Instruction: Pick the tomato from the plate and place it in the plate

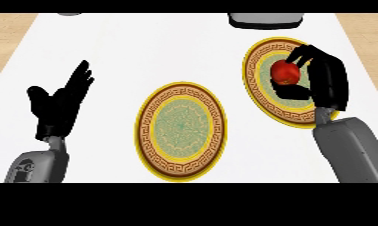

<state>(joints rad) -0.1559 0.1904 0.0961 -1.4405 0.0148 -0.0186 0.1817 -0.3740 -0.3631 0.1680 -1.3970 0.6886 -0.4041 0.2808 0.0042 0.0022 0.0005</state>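
Head view shows you the right hand (323,77) curled round the tomato (286,71) over the right plate (260,70). Left hand (59,102) rests open. Tomato looks smooth, soft, likely slippery; hold its sides, then cross to the middle plate (181,131).

A red, round tomato (285,71) is shown over the right-hand plate (260,84), toward that plate's upper left, at about two o'clock from the view's centre; its lower and right sides are hidden, so contact with the plate cannot be judged. Both plates are round, with a yellow rim, a brown key-pattern band and a pale green patterned centre. The second plate (181,131) lies flat at about six o'clock, apart from the first, with nothing on it.
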